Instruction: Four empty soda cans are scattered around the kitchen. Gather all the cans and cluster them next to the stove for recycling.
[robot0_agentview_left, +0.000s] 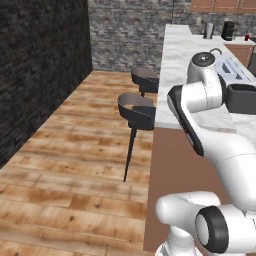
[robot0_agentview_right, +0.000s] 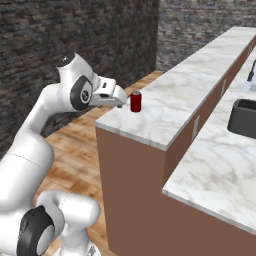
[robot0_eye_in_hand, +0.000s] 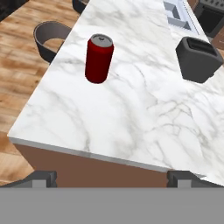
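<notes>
spanning the middle of the hand view, the marble counter (robot0_eye_in_hand: 131, 113) carries a dark toaster (robot0_eye_in_hand: 199, 59) at upper right and one upright red soda can (robot0_eye_in_hand: 99, 58) at upper left, not yet collected, while the gripper (robot0_eye_in_hand: 112, 177) waits wide open, holding nothing, short of it.

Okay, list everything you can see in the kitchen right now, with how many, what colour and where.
soda can: one, red with silvery top, upright near the marble counter's end, ahead of the gripper.
marble counter: one, white-grey, raised bar on brown base.
toaster: one, dark grey, on the lower counter beyond the can.
bar stools: two, dark, along the bar over the wood floor.
far red can: one, small, on the far back counter.
gripper: one, white with dark tips, open, beside the can, apart from it.
</notes>
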